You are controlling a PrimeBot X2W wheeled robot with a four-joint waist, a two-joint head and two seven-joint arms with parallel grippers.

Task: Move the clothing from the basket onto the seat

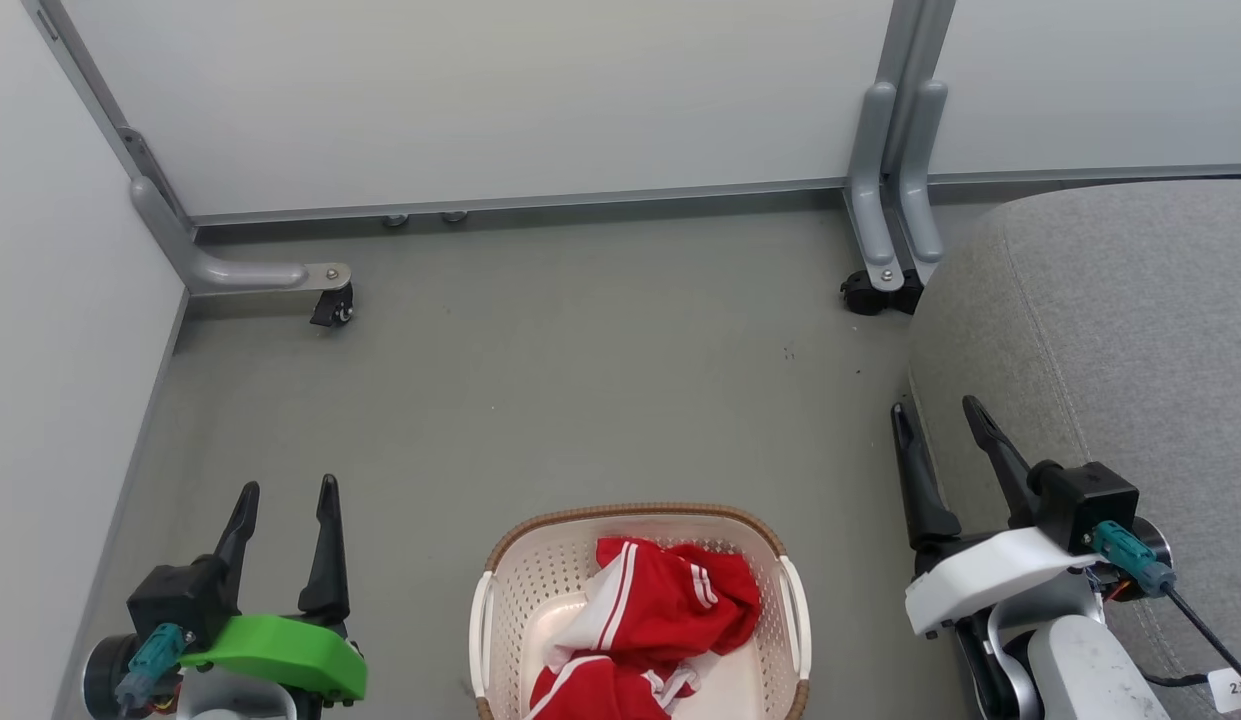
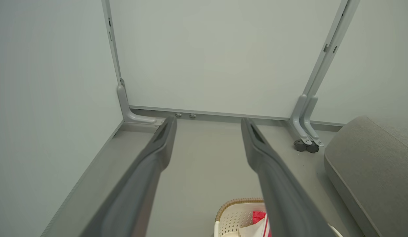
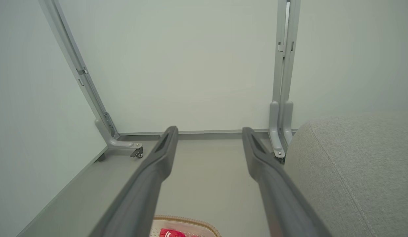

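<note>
Left fingers [image 1: 327, 550] and right fingers [image 1: 915, 475], basket [image 1: 630, 512] of red clothing [image 1: 670, 600], grey seat [image 1: 1130, 330].
Both pairs of fingers spread wide apart, holding nothing, tips pointing toward the pale partition panels [image 1: 480, 100]; left pair at lower left over the grey floor [image 1: 580, 380], right pair at lower right, just beside the seat's rounded edge. Basket cream-white, perforated, brown rim, standing on the floor between the two arms, clear of both. Clothing red with white panels and stripe trim, crumpled inside the basket, none on the seat. Seat at right, well apart from the basket. Black caster [image 1: 332, 305] under the partition foot, far left.
</note>
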